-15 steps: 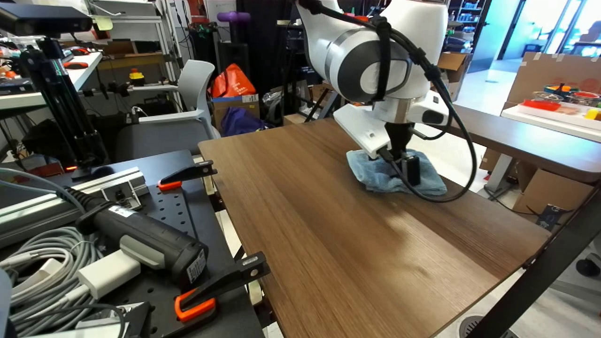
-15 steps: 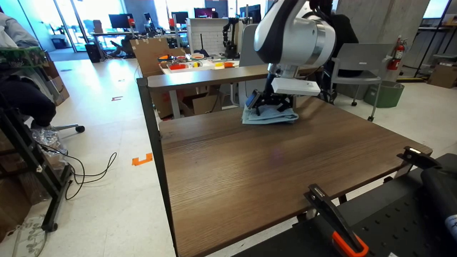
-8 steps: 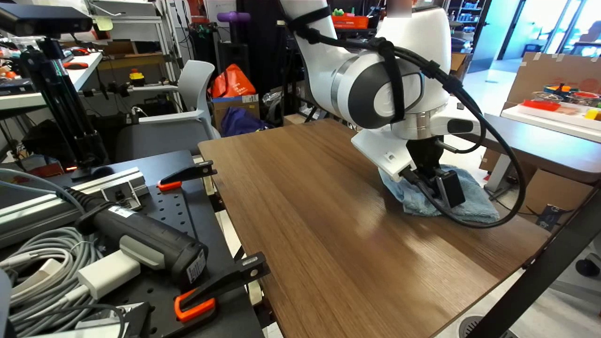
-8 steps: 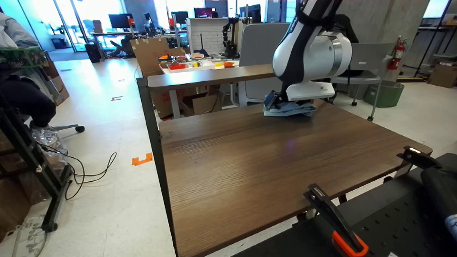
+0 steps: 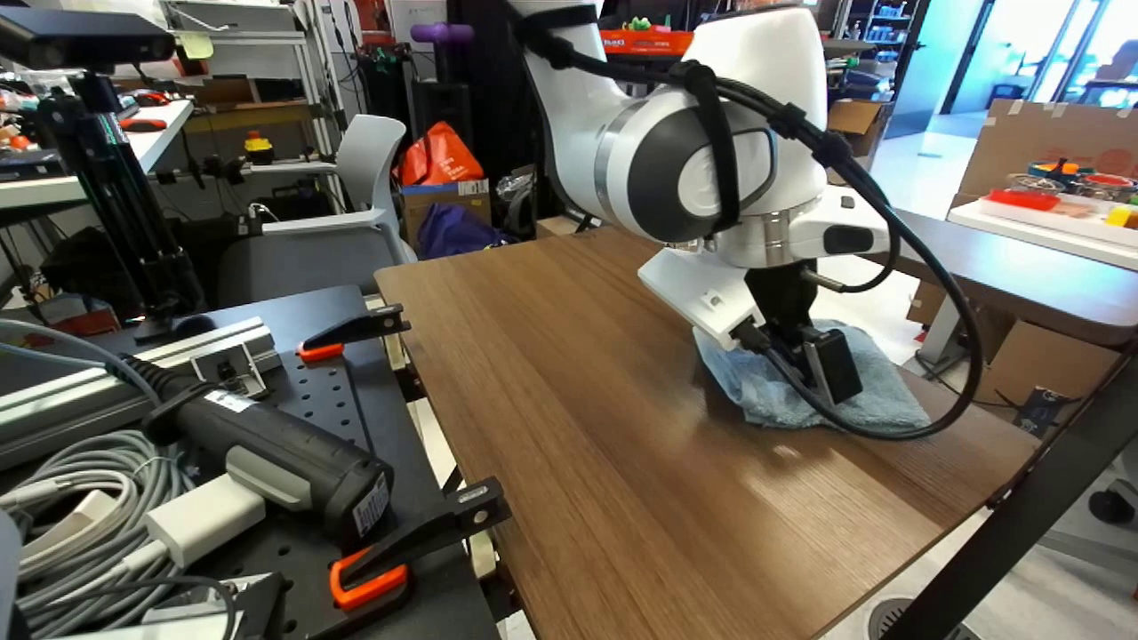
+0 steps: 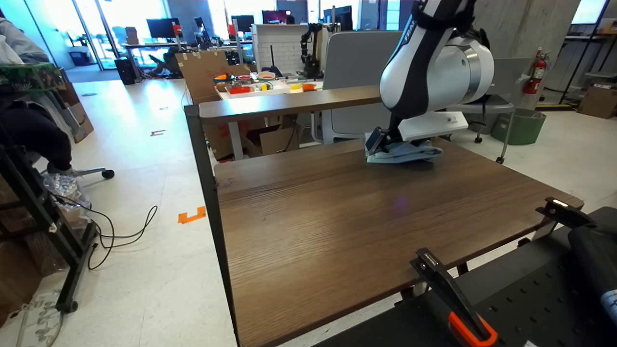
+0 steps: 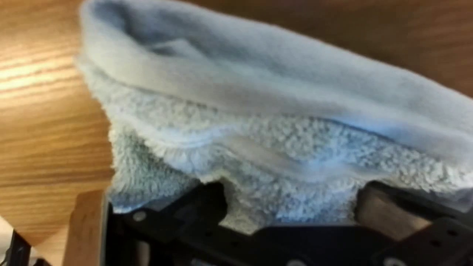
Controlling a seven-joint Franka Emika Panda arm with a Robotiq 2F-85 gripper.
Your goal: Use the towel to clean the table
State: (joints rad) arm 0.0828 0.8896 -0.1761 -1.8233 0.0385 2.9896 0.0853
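The towel (image 5: 880, 382) is a folded light blue-grey cloth lying on the brown wood-grain table (image 5: 605, 427). It also shows in an exterior view (image 6: 409, 153) near the far edge, and fills much of the wrist view (image 7: 258, 85), with one edge folded over. My gripper (image 7: 292, 192) points down onto the towel. Its black fingers (image 7: 210, 199) stand wide apart, their tips pressed against the cloth, with bunched towel between and ahead of them. In an exterior view the gripper (image 6: 402, 143) sits low on the towel, its fingertips largely hidden by the cloth and the arm.
A black perforated bench (image 5: 329, 391) with orange-handled clamps (image 5: 427, 533) adjoins one table edge. A dark post (image 6: 207, 183) stands at a table side. Another brown tabletop (image 6: 289, 103) lies beyond the far edge. A black cable (image 5: 969, 347) loops from the wrist.
The gripper and towel have slid together over the table. In both exterior views they sit farther right than a second ago. The fingers stay on the cloth.
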